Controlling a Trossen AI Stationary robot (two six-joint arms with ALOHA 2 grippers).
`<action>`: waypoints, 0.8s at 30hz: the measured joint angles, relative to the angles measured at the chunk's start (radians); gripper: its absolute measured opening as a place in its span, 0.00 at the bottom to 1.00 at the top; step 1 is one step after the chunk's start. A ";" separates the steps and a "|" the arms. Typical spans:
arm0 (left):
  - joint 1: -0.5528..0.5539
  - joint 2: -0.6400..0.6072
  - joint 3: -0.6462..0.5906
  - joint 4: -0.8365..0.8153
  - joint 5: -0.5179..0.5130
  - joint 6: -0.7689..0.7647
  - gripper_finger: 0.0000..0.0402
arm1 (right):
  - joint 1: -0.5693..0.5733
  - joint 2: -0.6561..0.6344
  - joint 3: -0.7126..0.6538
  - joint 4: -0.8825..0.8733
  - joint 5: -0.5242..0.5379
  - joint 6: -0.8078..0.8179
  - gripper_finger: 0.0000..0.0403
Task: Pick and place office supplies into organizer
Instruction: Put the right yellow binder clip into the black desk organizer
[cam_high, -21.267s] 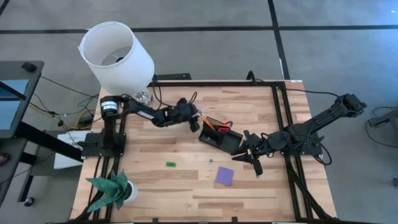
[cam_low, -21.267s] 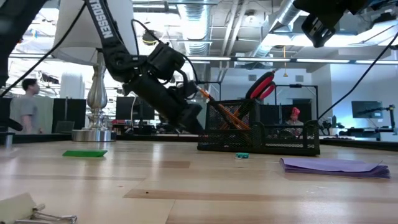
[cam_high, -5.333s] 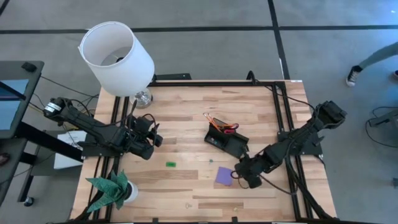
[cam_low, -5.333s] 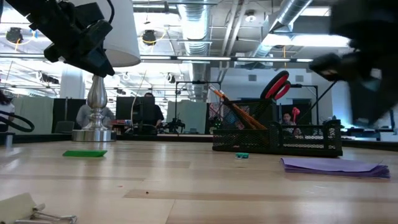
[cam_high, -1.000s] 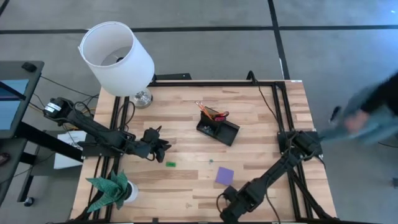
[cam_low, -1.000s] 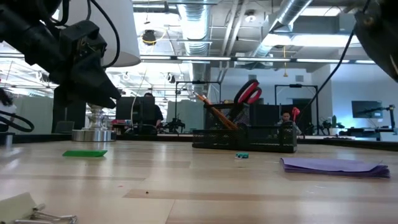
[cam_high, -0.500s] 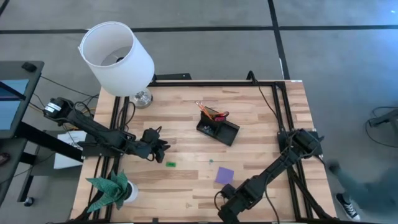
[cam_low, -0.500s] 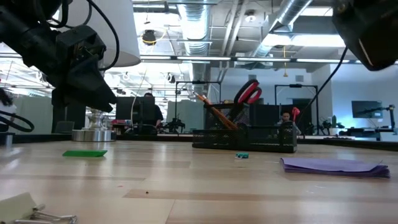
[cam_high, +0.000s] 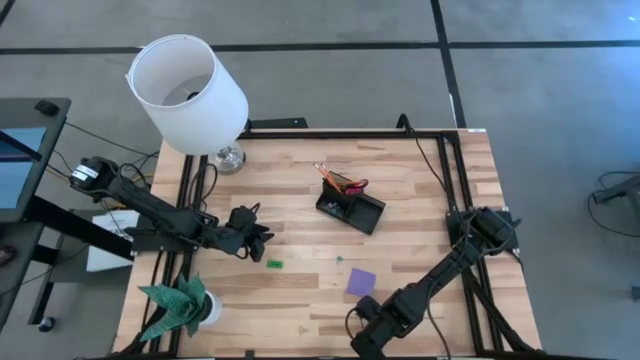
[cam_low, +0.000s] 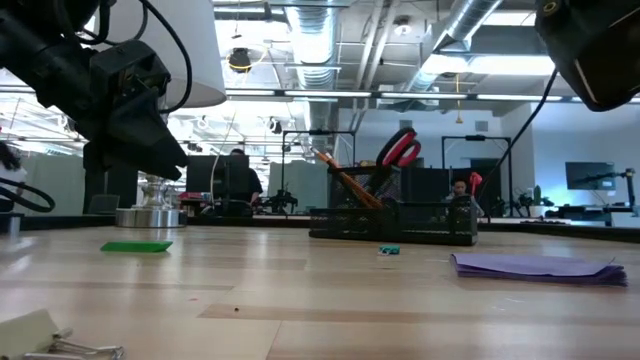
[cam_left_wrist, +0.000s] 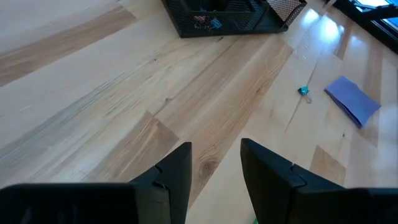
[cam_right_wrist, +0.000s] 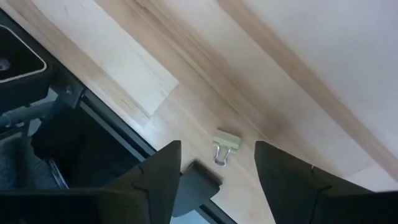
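Observation:
The black organizer stands mid-table with red-handled scissors and orange pencils upright in its back section. A purple note pad, a small green piece and a tiny teal piece lie flat on the wood. My left gripper hovers open left of the green piece, aimed at the organizer. My right gripper hovers open at the table's near edge. A pale binder clip lies on the table below its fingers.
A white lamp stands at the far left corner and a green paper plant at the near left corner. Black frame rails run along the table's sides. The purple note pad and the teal piece lie between the organizer and the near edge.
A person who passed beyond the table's right edge has gone out of the high view. Both arms have moved above the table.

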 joint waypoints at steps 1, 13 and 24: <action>0.000 0.000 0.000 0.000 0.000 0.000 0.32 | 0.000 0.000 0.000 0.000 0.001 0.000 0.49; 0.000 0.000 0.000 0.000 -0.001 0.000 0.32 | 0.000 0.019 0.001 0.004 0.002 0.027 0.45; 0.000 0.000 0.000 -0.001 -0.001 0.000 0.32 | 0.006 0.045 0.005 -0.019 -0.049 0.033 0.42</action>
